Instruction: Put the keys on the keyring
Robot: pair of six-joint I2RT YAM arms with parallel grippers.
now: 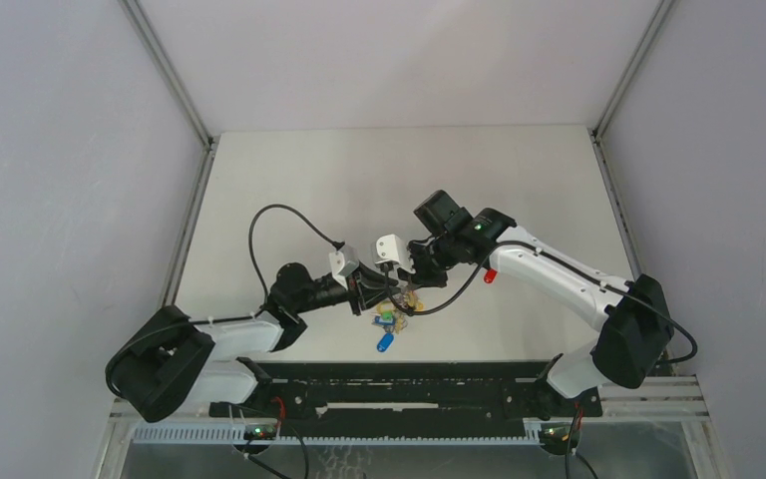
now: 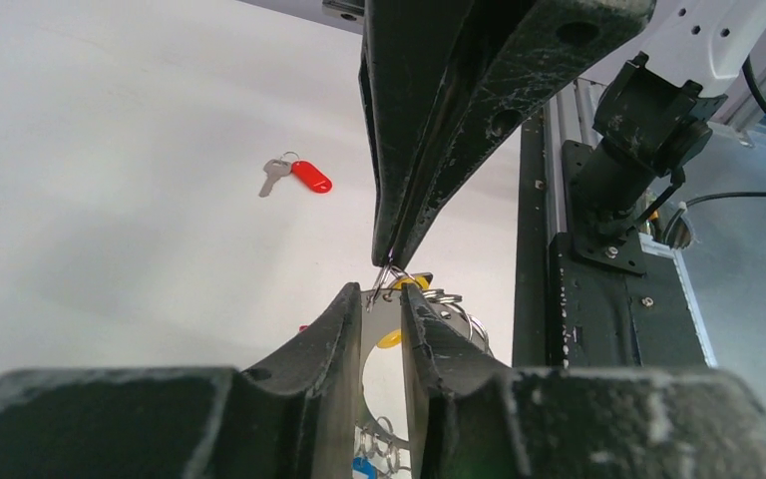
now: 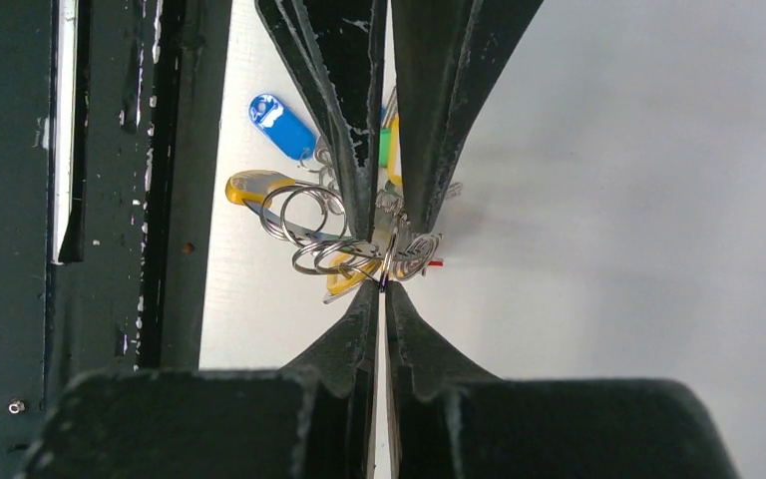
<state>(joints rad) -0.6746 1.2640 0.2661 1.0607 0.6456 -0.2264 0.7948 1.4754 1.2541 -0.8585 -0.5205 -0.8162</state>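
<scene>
Scene: two arms meet nose to nose over the white table [image 2: 110,200], near its front edge, with the keyring [image 1: 392,311] held up between them.
Left gripper [image 2: 384,304]: still slightly open, closing from both sides on the keyring's grey metal body, the bunch hanging below its fingers.
Right gripper [image 3: 384,289]: pressed tight together, its tips nipping a thin wire loop [image 3: 387,261] at the top of the bunch. Whether that loop belongs to a key or to the keyring itself cannot be told.
Bunch: a blue-headed key [image 3: 279,125], a yellow-headed key [image 3: 249,188] and several small split rings dangle loose beside the fingers.
Loose key: a red key [image 2: 299,177] lies flat on the table, well apart from both grippers and not yet threaded.
Handling: the keys look light, stiff and slick — thin metal that would skate off a pad if caught on the blade. The plastic head, or the small loop at it, looks the surer hold.
Keyring: springy wire, likely to resist being opened; the hanging bunch may swing and twist the ring in the grip.
Judged step: working a loop onto the keyring — fine alignment matters more than force.
</scene>
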